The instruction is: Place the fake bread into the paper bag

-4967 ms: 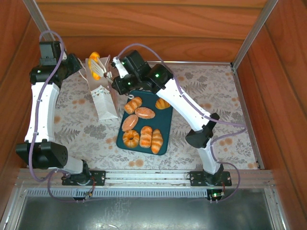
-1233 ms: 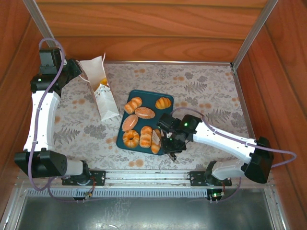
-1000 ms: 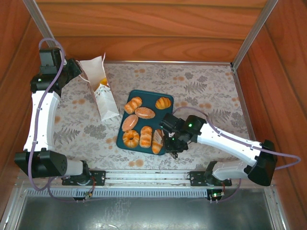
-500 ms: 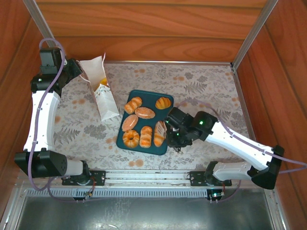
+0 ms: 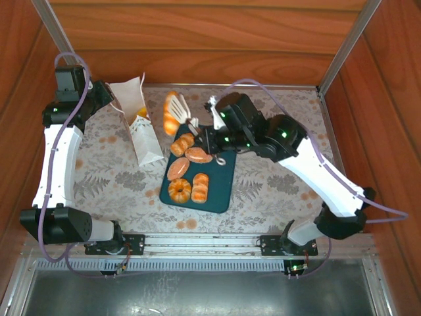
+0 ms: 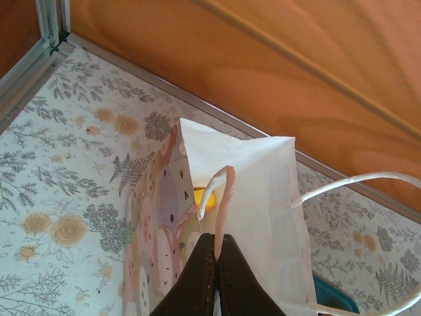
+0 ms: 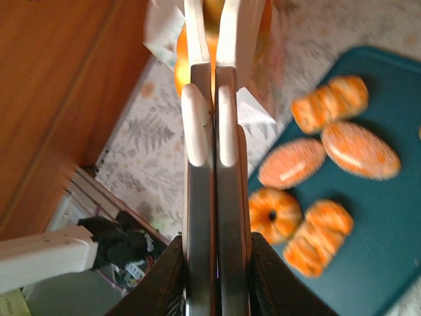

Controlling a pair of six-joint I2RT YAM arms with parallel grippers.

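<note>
- Fake bread (image 5: 179, 191) lies mostly on the teal tray (image 5: 220, 193), where five pieces are in sight. One roll (image 5: 170, 116) hangs in the air between the tray and the paper bag (image 5: 146, 143), and an orange piece (image 6: 202, 199) shows inside the bag.
- Right gripper (image 5: 177, 110) has long white-tipped tongs drawn almost together, pinching the roll near their tips.
- Left gripper (image 6: 215, 263) has its dark fingers pressed flat together on one of the bag's cord handles (image 6: 214, 187), holding the mouth up.
- Slip risk: the roll looks glossy and the grip is narrow, so a quick swing could shake it loose onto the table.
- Miss risk: the mouth looks slim and tilted, so a release off-centre would probably bounce the roll off the rim.
- Snag risk: the tongs could catch the loose cord, or push the paper wall hard enough to drag the bag out of the left pinch.
</note>
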